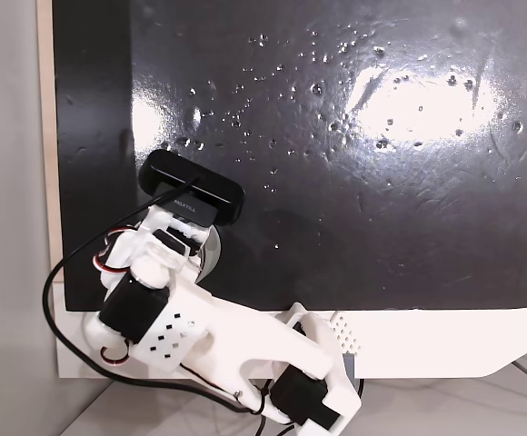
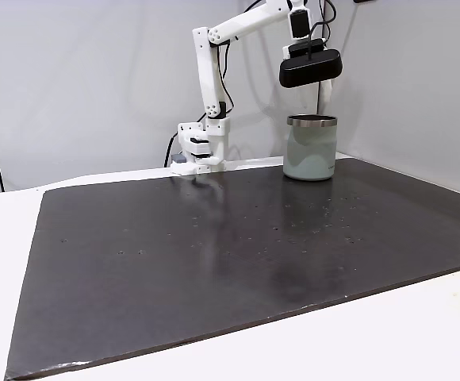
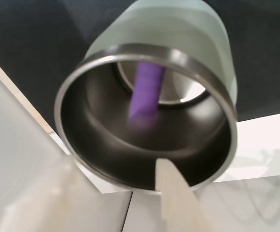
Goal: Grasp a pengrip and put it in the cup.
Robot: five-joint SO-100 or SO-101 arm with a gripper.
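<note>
The cup [image 3: 178, 29] is a pale sage-green mug with a shiny steel inside, seen from above in the wrist view. The pengrip [image 3: 147, 89], a small purple cylinder, is inside the cup, slanted and blurred against the steel bottom. My gripper [image 3: 116, 162] hangs just over the rim, open, with nothing between its pale fingers [image 3: 171, 193]. In a fixed view the cup [image 2: 310, 151] stands at the far right of the mat, with the arm's wrist right above it.
A large black mat [image 2: 214, 254] covers the table, with white table edge around it. The black wrist camera [image 2: 310, 70] rides above the cup. The arm's base [image 2: 201, 147] stands at the mat's far edge, left of the cup.
</note>
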